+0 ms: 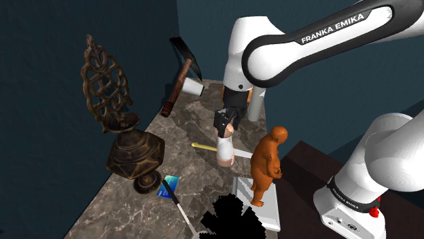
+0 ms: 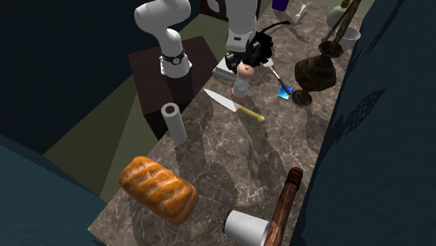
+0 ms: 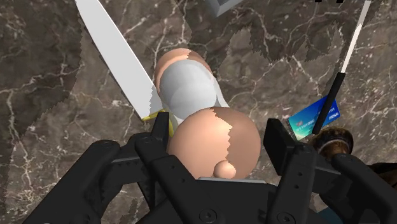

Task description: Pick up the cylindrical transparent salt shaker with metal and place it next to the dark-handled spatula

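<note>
Shoulder view, reading left to right.

- The spatula (image 1: 181, 208), with a dark handle and a pale blade, is lying toward the countertop's (image 1: 115, 204) wall-side edge. Its handle is crossing or touching a blue card (image 1: 168, 185); I cannot tell which.
- A yellow-handled knife (image 1: 204, 146) is lying mid-countertop, with its blade running behind the shaker.
- The salt shaker (image 1: 225, 153) has a pale body and a pinkish domed cap. It is standing upright mid-countertop, touching or just beside the knife and well apart from the spatula.
- The gripper (image 1: 227, 129) is hanging directly over the shaker, down at cap height.
- An orange figurine (image 1: 266, 163) is standing just beside the shaker, toward the countertop's outer edge.

In the wrist view the fingers (image 3: 280, 137) are standing apart on either side of the cap. A sliver of gap is showing on one side, so the jaws are spread and not clamping.

Progress, as I judge it:
- The approach and alignment are looking finished.
- The grasp is not yet made, and the shaker is resting on the marble.
- The closing, the lift, the carry toward the spatula and the set-down beside it are all left.
- The knife and the figurine are crowding the lift path.
</note>
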Action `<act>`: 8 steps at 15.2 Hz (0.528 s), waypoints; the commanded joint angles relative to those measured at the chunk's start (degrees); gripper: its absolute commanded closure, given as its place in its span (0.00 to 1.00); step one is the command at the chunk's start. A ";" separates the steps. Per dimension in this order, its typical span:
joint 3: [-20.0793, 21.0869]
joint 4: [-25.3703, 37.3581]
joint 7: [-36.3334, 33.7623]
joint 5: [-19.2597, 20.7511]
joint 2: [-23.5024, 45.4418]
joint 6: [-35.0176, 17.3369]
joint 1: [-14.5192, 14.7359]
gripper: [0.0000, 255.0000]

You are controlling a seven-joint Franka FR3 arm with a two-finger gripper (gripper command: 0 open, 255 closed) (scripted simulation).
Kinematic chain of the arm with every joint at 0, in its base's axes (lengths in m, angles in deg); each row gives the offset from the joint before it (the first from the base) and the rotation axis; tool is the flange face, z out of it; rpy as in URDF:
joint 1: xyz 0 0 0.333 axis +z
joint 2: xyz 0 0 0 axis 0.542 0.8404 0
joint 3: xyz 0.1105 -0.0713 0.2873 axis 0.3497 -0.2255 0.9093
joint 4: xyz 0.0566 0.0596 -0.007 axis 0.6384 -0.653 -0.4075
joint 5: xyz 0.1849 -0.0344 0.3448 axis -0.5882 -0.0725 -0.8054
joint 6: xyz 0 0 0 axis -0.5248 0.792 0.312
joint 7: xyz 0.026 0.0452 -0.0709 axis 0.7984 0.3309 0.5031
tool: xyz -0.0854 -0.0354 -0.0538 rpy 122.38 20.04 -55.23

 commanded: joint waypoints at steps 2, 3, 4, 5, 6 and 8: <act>0.07 -0.39 0.10 -0.08 0.24 -0.69 0.03 1.00; 0.07 -0.39 0.10 -0.08 0.24 -0.69 0.03 1.00; 0.07 -0.39 0.10 -0.08 0.24 -0.69 0.03 1.00; 0.07 -0.39 0.10 -0.08 0.24 -0.69 0.03 1.00; 0.07 -0.39 0.10 -0.08 0.24 -0.69 0.03 1.00; 0.07 -0.39 0.10 -0.08 0.24 -0.69 0.03 0.00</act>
